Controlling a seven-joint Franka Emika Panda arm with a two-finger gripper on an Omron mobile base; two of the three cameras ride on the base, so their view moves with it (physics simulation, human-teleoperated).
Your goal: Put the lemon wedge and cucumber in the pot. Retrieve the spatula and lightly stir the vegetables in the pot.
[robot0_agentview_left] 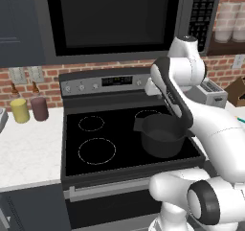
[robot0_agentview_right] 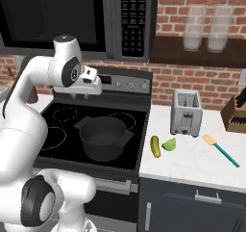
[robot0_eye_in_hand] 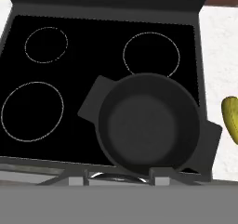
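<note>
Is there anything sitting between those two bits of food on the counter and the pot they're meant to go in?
Nothing visible. The cucumber and lemon wedge lie on bare white counter right of the stove; the pot is open and empty.

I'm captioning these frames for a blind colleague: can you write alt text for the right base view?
An empty dark pot sits on the black stovetop with the robot's hand above it. On the white counter to the right lie a cucumber, lemon wedge and spatula, near a toaster.

A dark pot (robot0_eye_in_hand: 148, 121) is sitting on a black stovetop (robot0_eye_in_hand: 83, 65); a cucumber (robot0_eye_in_hand: 230, 116) is lying on the white counter (robot0_eye_in_hand: 218, 46) beside it.
</note>
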